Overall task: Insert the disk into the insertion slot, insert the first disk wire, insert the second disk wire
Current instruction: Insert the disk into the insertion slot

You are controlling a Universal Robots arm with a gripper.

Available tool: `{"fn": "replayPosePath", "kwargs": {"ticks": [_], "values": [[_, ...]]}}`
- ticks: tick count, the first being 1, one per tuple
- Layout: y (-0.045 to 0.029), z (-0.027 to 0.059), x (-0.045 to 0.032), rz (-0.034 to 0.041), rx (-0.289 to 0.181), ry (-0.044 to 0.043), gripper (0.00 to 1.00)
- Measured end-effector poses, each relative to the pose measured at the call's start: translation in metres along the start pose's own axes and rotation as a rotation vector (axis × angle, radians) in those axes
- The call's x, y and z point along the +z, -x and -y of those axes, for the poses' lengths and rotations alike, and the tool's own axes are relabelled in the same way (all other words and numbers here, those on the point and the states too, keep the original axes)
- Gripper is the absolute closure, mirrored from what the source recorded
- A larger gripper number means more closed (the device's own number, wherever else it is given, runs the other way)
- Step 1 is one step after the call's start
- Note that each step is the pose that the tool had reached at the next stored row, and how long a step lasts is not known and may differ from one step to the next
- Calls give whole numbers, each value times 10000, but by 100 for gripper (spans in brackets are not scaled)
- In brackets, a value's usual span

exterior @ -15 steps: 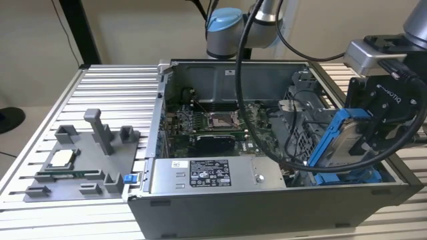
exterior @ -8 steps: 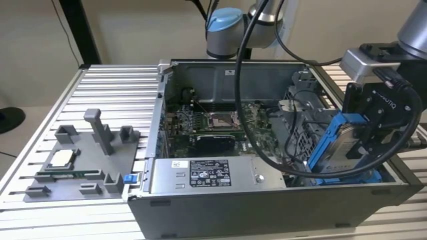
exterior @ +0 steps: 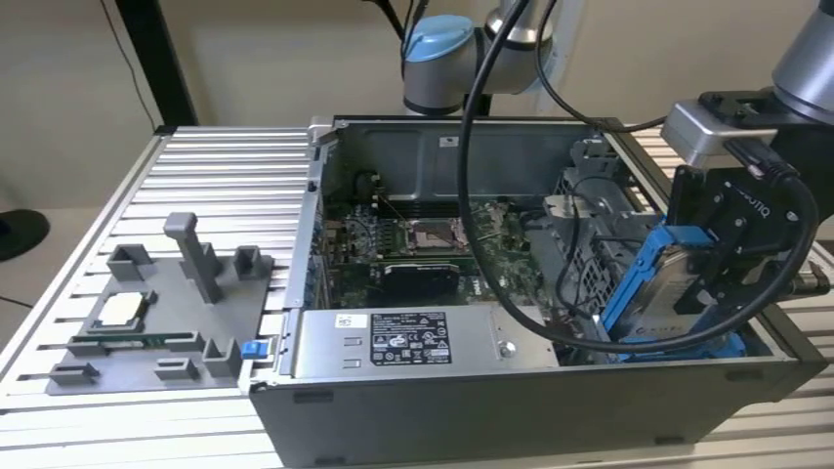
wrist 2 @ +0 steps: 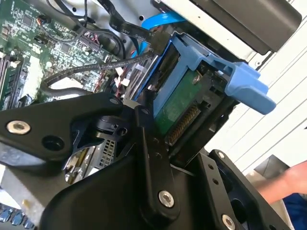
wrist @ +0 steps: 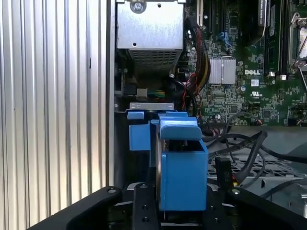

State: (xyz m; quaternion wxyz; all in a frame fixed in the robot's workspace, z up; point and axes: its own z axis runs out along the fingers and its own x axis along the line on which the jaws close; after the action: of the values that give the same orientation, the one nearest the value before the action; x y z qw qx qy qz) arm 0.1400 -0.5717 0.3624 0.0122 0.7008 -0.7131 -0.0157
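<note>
1. On the ribbed aluminium table (exterior: 195,166) sits an open grey computer case (exterior: 521,410), insides facing up.
2. Arm (exterior: 440,49) stands behind the case. Its wrist end hangs over the case's end at the exterior view's right.
3. Inside the case: green motherboard (exterior: 431,239) on the floor and a grey power-supply box (exterior: 326,342) along the near wall.
4. Grey tray (exterior: 144,376) with upright fixtures (exterior: 195,256) lies on the table, just beside the case at the exterior view's left.
5. Insertion slot (exterior: 597,259) is the bay with blue parts in the case's near right corner in the exterior view, in front of the perforated grey cage.
6. Gripper (exterior: 710,293) is black, and its fingers (wrist: 143,203) pinch the disk (exterior: 658,293) from both sides.
7. The disk sits in its blue carrier, on edge and tilted, just beside the cage.
   - The second wrist view shows its green board face (wrist 2: 180,108) and connector row.
   - Can't tell whether its lower end has entered the slot.
8. Cables:
   - Thick black cable (exterior: 485,195) loops from the arm across the case.
   - Blue flat cable (wrist 2: 160,21) lies near the disk.
   - Loose black wires (wrist: 247,143) run over the cage.
9. Print:
   - Black-and-white label (exterior: 406,337) on the power-supply box.
   - Small white sticker (exterior: 447,140) on the case's far wall.
   - White lettering (exterior: 760,200) on the gripper's side.
   - White lettering on the motherboard in the first wrist view.
10. Part of a person's arm (wrist 2: 288,184) shows beside the gripper in the second wrist view.
</note>
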Motion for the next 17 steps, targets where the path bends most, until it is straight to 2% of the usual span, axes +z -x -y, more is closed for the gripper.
{"fn": "replayPosePath", "kwargs": {"ticks": [6,14,17], "values": [[0,0,8,-1,1,0,0],[4,-13,-311,2,0,0,0],[36,-42,-322,5,13,-56,0]]}}
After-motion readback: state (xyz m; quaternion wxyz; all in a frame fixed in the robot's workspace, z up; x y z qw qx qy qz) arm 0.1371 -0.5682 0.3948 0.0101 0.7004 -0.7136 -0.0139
